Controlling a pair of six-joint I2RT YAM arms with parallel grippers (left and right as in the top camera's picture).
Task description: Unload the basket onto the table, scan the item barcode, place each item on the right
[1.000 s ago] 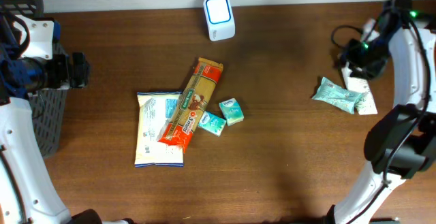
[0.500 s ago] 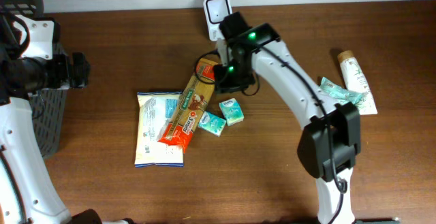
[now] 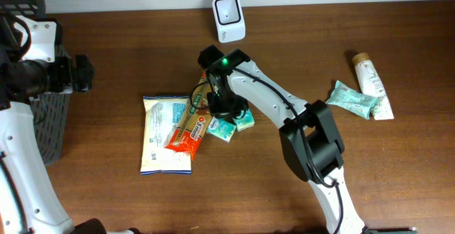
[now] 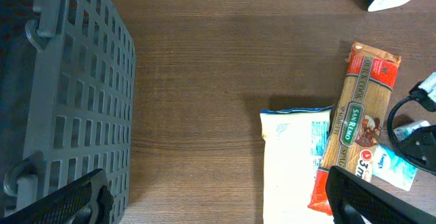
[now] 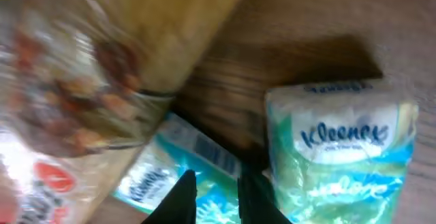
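The white barcode scanner (image 3: 229, 10) stands at the table's back edge. In the middle lies a heap: a white bag (image 3: 165, 134), a long pasta packet (image 3: 201, 109) and two teal Kleenex packs (image 3: 245, 122). My right gripper (image 3: 226, 113) hangs low over that heap. The blurred right wrist view shows its fingertips (image 5: 216, 200) a narrow gap apart above the left Kleenex pack (image 5: 157, 176), whose barcode (image 5: 208, 149) faces up. A second Kleenex pack (image 5: 340, 149) lies beside it. I see nothing held. My left gripper (image 4: 218, 207) is wide open over bare table.
A dark plastic basket (image 3: 43, 120) sits at the left edge, under my left arm. At the far right lie a teal pouch (image 3: 352, 99) and a white tube (image 3: 371, 77). The pasta packet (image 4: 357, 122) overlaps the white bag (image 4: 293, 163).
My right arm swung from the far right, past the scanner, down onto the middle heap, its fingers closing on the way. The left arm stayed put.
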